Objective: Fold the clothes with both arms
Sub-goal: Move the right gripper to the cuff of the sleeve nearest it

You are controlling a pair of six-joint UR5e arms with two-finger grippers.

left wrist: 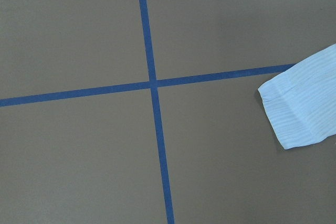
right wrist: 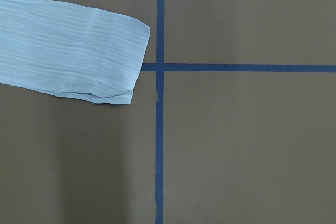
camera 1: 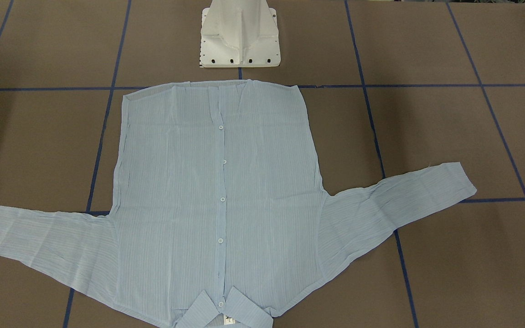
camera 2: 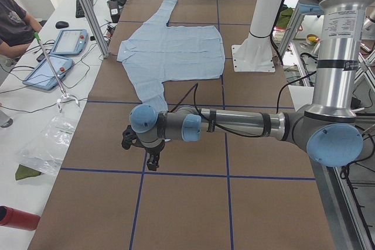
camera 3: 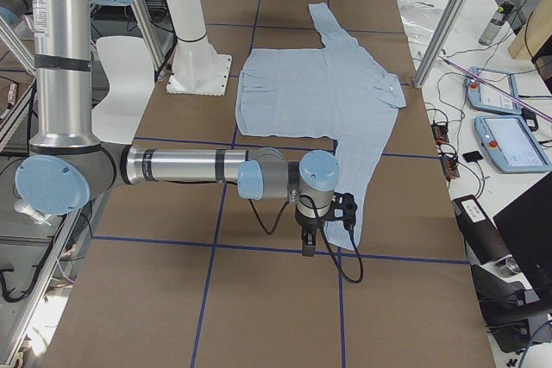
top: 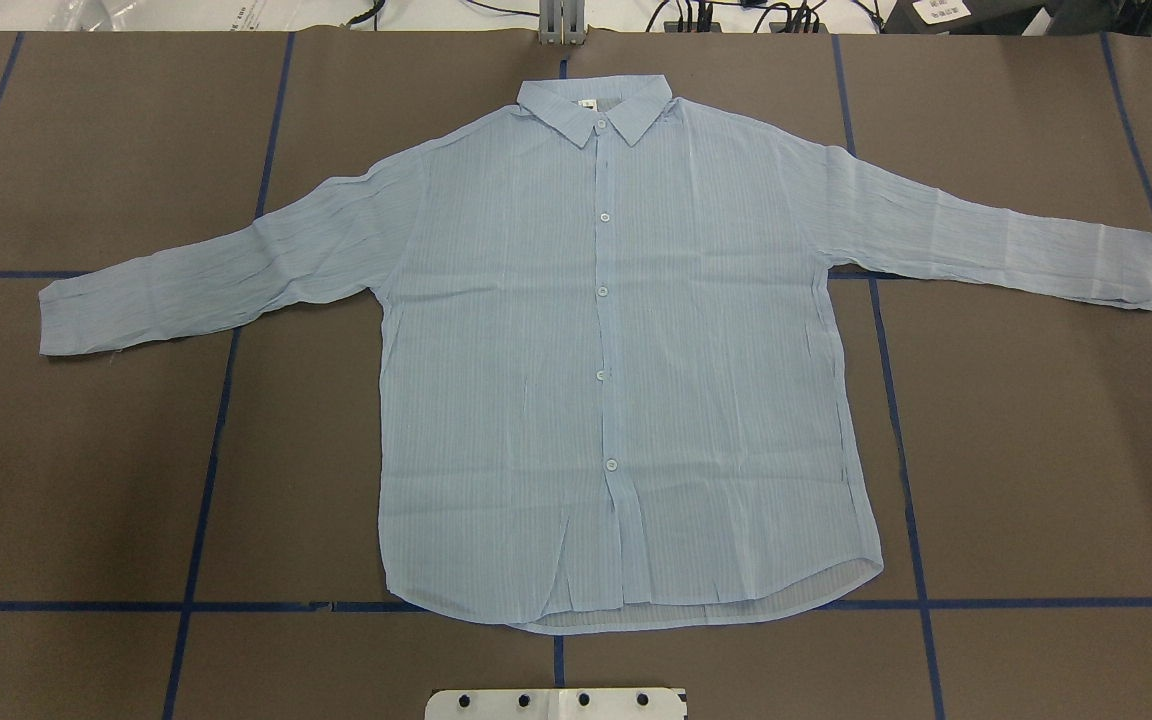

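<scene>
Overhead exterior view. Item: one shirt (top: 596, 350), pale blue with fine stripes, lying flat on the tabletop (top: 136, 480) with the buttoned front up. The collar (top: 596, 105) is at the far edge and the hem (top: 636, 600) is toward the white pedestal base (camera 1: 239, 36).

Sleeves: both are spread out. Their long axes run across the tabletop and slant a little toward the robot at the ends. The left cuff (top: 86, 318) and right cuff (top: 1126, 270) lie well apart, one at each side. No fold is made yet.

Left arm (camera 2: 234, 124): it reaches out low over the tabletop, with the left fingers (camera 2: 152, 162) pointing down, outboard of the left cuff and not touching cloth. In the left wrist view the cuff (left wrist: 299, 108) shows only at the right margin, and a crossing of blue tape lines (left wrist: 152, 82) is in the middle.

Right arm (camera 3: 190, 165): posed as a mirror of the left, with the right fingers (camera 3: 307, 246) just beside the sleeve end. In the right wrist view the cuff (right wrist: 105, 61) sits upper left, off centre.

Finger state: both pairs are released. Neither carries cloth.

Governing relation: each cuff lies inboard of the fingers on its own side, along the sleeve's axis. Each arm is nearer its own sleeve. Judged requirement: a short shift inward toward the cuff before any descent.
</scene>
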